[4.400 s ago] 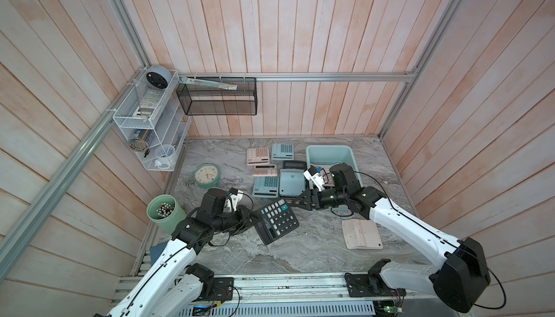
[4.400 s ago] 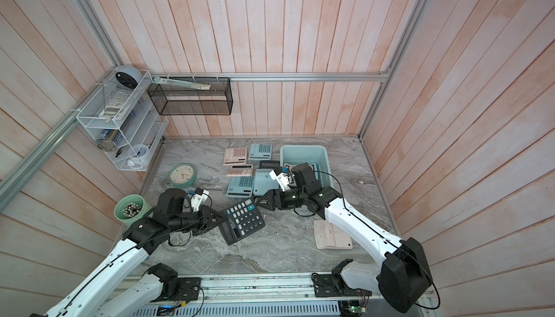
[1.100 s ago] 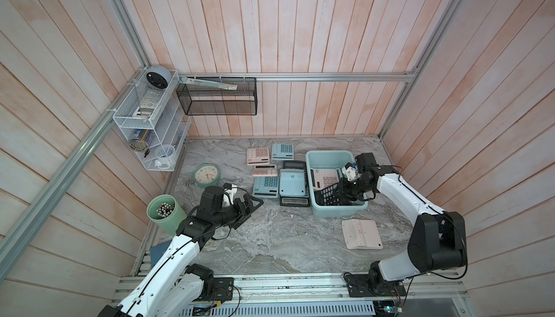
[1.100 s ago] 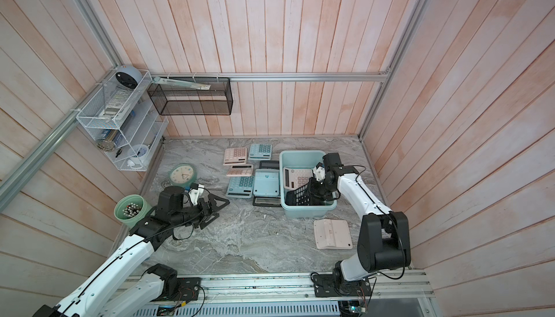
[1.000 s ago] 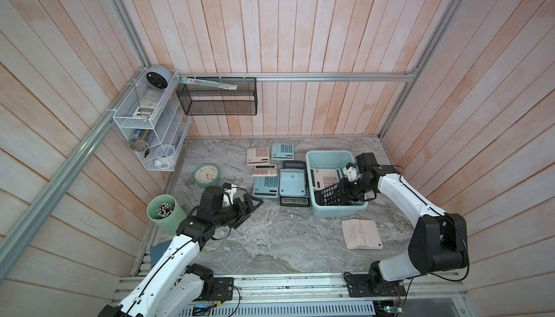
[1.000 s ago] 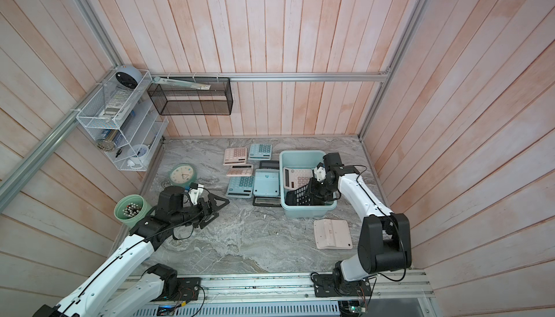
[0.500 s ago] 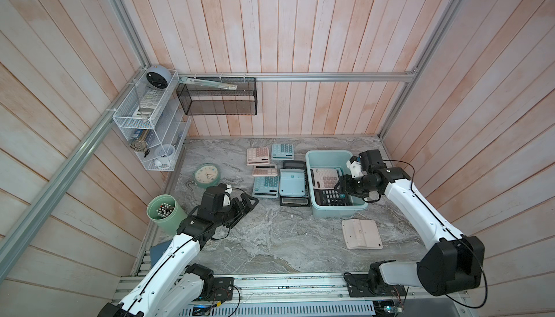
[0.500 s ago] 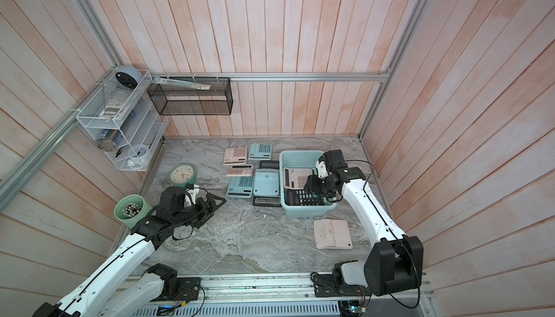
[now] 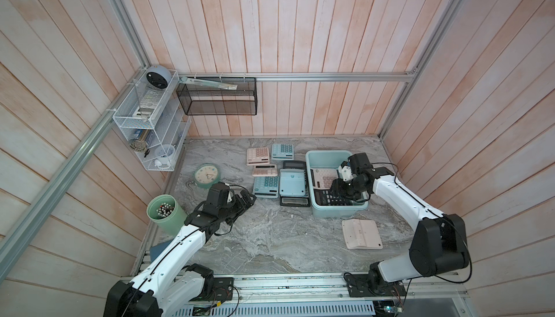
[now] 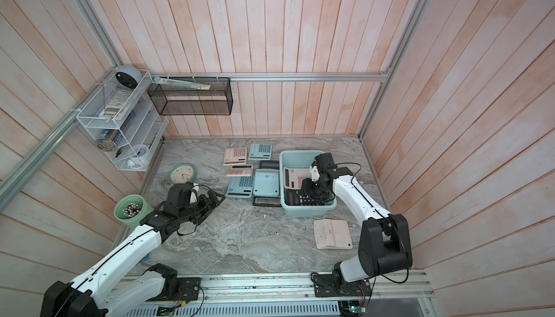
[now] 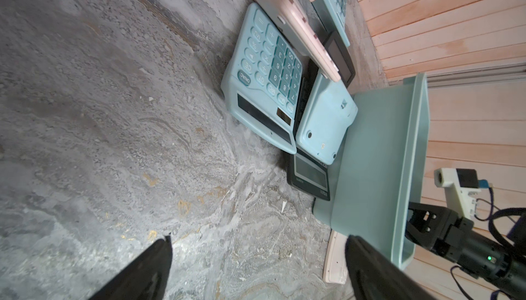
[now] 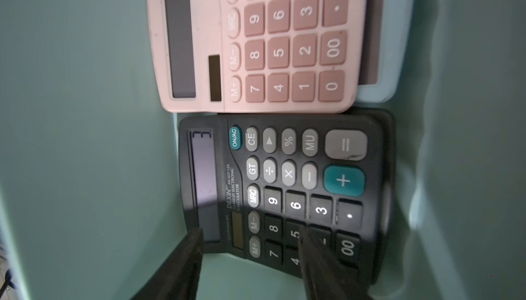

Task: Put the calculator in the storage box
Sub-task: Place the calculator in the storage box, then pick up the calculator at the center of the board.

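Note:
The pale teal storage box stands at the right of the marble table. In it a black calculator lies face up at the near end, next to a pink calculator. My right gripper hangs inside the box just over the black calculator, jaws apart and holding nothing. My left gripper is wide open and empty, low over bare table left of the box.
Several pink, teal and black calculators lie in a cluster left of the box. A pink one lies face down in front of it. A clock and green pen cup sit at the left; a black mesh basket hangs on the wall.
The black calculator, held tilted in the box a second ago, now lies flat on the box floor. My right gripper has opened and let it go. The left arm has moved lower and opened its gripper.

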